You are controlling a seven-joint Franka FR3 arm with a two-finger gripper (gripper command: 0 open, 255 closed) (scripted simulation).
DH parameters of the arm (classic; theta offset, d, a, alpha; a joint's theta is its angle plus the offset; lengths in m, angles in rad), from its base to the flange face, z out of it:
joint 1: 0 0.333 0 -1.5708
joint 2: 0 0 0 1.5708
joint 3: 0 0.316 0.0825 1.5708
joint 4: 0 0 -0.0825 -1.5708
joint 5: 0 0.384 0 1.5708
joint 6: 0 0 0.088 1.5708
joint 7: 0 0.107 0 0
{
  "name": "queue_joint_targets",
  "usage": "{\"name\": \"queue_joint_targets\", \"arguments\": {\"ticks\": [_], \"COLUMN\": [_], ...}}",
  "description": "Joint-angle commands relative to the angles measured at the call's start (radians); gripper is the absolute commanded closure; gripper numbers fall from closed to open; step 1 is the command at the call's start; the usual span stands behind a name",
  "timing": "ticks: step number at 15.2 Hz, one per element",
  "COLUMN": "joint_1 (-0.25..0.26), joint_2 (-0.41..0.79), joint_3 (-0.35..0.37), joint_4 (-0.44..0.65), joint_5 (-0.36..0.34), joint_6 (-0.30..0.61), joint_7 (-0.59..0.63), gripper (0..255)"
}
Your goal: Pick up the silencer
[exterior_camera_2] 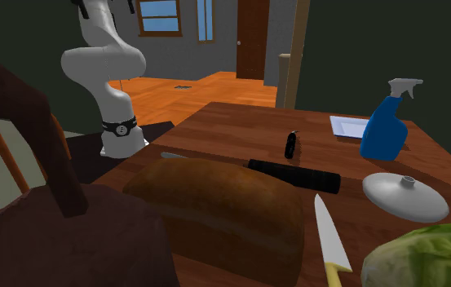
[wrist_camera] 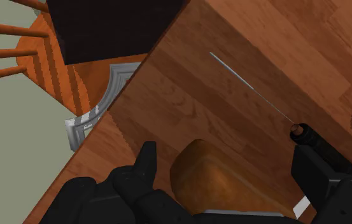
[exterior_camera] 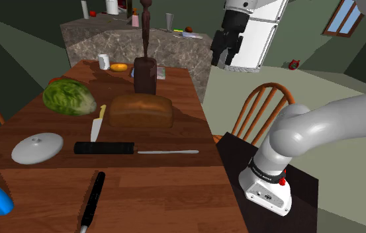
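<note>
The silencer (exterior_camera: 104, 148) lies flat on the table (exterior_camera: 175, 192), near its middle, in front of the loaf (exterior_camera: 140, 111), with a thin silver rod (exterior_camera: 168, 152) in line just off one end. The gripper (exterior_camera: 222, 61) hangs high over the table's edge on the stand's side, fingers spread and holding nothing, probably so it can look down and line up before descending. Since the silencer lies on its side, a grasp across its width looks the natural one
</note>
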Motion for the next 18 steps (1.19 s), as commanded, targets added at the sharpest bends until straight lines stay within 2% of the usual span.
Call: {"name": "queue_joint_targets", "arguments": {"ticks": [1,9,18], "joint_1": [0.000,0.069,0.132], "joint_2": [0.000,0.184,0.449], "joint_3": [0.000,0.075,0.165], "joint_4": [0.000,-0.049,-0.016], "joint_5": [0.000,0.020,0.012], "joint_6": [0.000,0.250,0.501], "joint_7": [0.000,-0.065,-0.121], "gripper": [0,0,0]}}
